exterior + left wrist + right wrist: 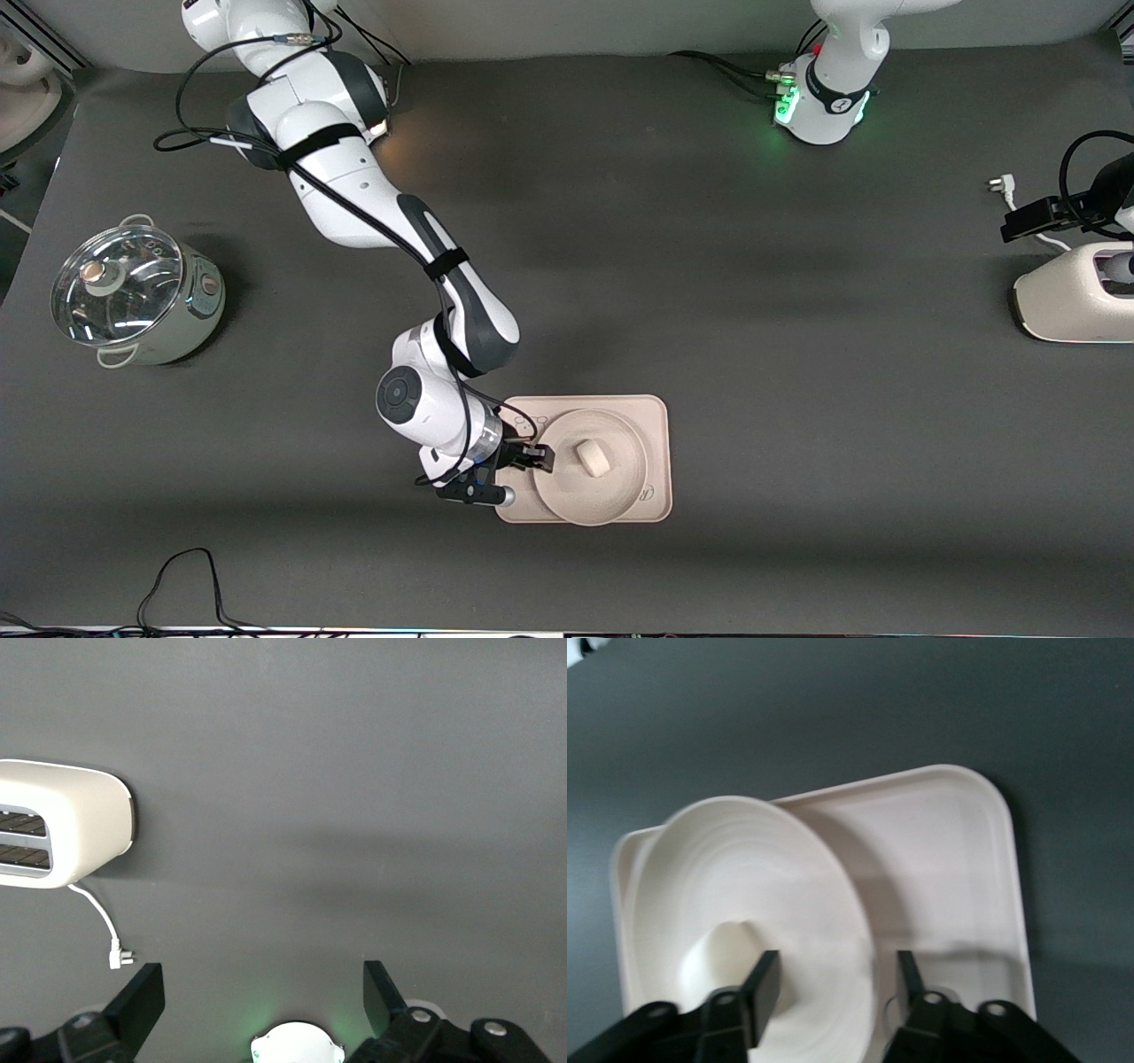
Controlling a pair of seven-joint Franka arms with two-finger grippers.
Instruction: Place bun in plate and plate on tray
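Note:
The round cream plate (pixel 613 507) lies on the cream-pink tray (pixel 651 416), reaching the tray's edge nearest the front camera. The white bun (pixel 593 458) sits in the plate's middle. My right gripper (pixel 532 456) is open at the plate's rim, at the right arm's end of the tray. In the right wrist view the right gripper (pixel 833 979) straddles the rim of the plate (pixel 744 868), one finger over the plate by the bun (pixel 713 957) and one over the tray (pixel 948 859). My left gripper (pixel 263 992) is open, empty, and high over bare table.
A pot with a glass lid (pixel 133 292) stands at the right arm's end of the table. A white toaster (pixel 1076 297) with its loose plug (pixel 999 184) is at the left arm's end, and also shows in the left wrist view (pixel 62 824). The left arm's base (pixel 824 97) glows green.

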